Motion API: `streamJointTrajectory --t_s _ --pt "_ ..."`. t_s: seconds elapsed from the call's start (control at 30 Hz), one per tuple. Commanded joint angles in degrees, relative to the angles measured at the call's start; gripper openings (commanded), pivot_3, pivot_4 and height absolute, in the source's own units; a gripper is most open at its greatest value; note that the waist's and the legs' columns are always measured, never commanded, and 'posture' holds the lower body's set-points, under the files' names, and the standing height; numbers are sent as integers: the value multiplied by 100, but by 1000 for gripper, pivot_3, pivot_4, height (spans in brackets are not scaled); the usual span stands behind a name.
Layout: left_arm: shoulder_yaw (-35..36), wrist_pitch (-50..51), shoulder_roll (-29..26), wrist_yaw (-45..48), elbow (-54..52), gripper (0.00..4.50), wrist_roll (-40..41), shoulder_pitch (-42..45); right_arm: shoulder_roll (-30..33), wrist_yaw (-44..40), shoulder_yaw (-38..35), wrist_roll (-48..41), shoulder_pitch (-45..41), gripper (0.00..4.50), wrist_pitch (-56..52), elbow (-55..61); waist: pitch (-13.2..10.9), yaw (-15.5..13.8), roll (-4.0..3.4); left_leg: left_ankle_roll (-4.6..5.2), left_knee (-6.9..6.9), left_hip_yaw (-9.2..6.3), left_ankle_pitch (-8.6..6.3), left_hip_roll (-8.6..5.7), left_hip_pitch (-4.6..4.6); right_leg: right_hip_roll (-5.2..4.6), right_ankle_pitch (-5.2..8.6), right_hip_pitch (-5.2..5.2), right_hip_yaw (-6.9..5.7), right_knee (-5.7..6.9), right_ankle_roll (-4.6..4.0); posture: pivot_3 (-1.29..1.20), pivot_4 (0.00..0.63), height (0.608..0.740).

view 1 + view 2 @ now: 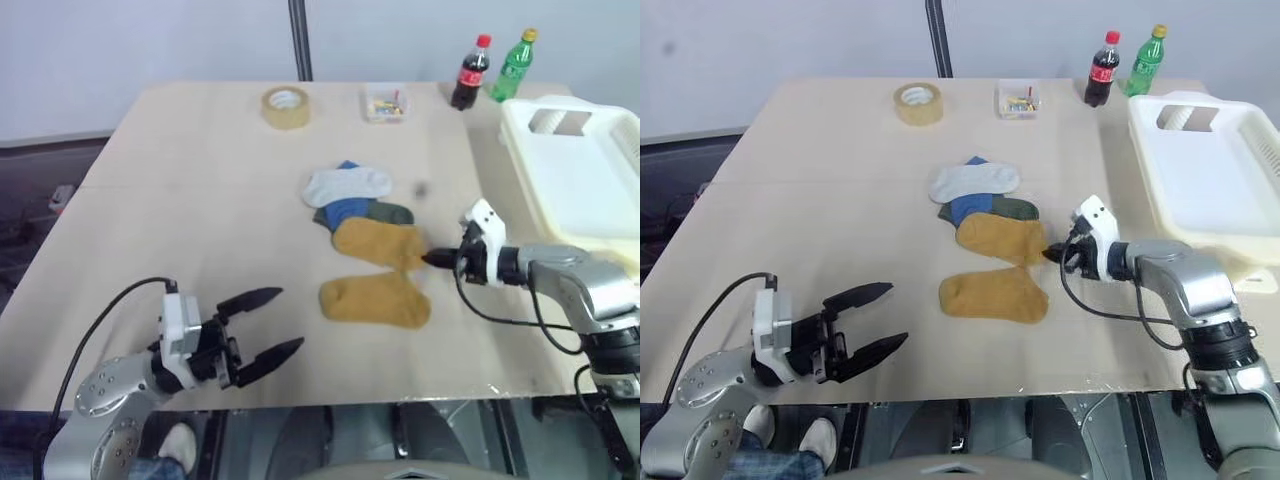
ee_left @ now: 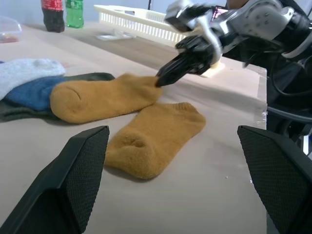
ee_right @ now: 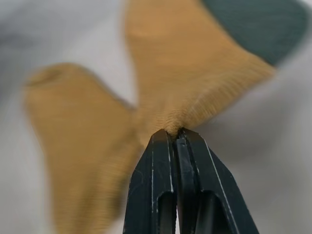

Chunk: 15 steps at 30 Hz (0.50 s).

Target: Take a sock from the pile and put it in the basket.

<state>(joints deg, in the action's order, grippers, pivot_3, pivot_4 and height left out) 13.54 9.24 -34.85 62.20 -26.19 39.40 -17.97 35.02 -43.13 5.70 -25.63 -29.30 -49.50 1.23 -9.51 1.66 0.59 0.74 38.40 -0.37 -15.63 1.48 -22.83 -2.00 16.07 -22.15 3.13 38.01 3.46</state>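
On the tabletop [image 1: 200, 200], the pile [image 1: 355, 205] serves as landmark. The right pincer [image 1: 432, 259], fingers pressed together, meets the cuff of the pile's upper mustard sock [image 1: 378, 243]. Another mustard sock [image 1: 375, 299] lies just nearer. The left pincer [image 1: 268, 322] gapes wide, well apart. The basket [image 1: 575, 175] sits beyond the right arm.

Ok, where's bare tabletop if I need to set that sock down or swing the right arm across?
Bare table runs wide between the tape roll, the pile and the open left gripper. A narrower strip lies between pile and basket. Crowded: around the right gripper, shut on the mustard sock, with a second mustard sock beside it.
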Motion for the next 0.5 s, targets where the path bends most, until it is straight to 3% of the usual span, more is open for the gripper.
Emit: streamJointTrajectory --t_s 0.03,0.23,0.5 --pt "-12 25 -18 -121 80 4500 -58 226 -145 153 -236 83 -226 114 240 -104 0 5 0 0 0 -1 0 0 0 1 0 0 0 0 0 0 150 740" --pt "-305 649 244 -1207 853 4500 -441 1373 -212 134 -235 89 -116 114 232 -21 -1 -73 -1 1 -3 -11 -1 -1 -9 -2 -1 -1 -7 -3 1 0 150 740" --pt "-1314 1420 911 -2373 1960 4500 -1475 3156 -339 217 -250 132 -139 114 220 -33 -2 -83 1 0 1 -17 0 -21 -9 -5 -3 1 -9 5 4 0 150 740"
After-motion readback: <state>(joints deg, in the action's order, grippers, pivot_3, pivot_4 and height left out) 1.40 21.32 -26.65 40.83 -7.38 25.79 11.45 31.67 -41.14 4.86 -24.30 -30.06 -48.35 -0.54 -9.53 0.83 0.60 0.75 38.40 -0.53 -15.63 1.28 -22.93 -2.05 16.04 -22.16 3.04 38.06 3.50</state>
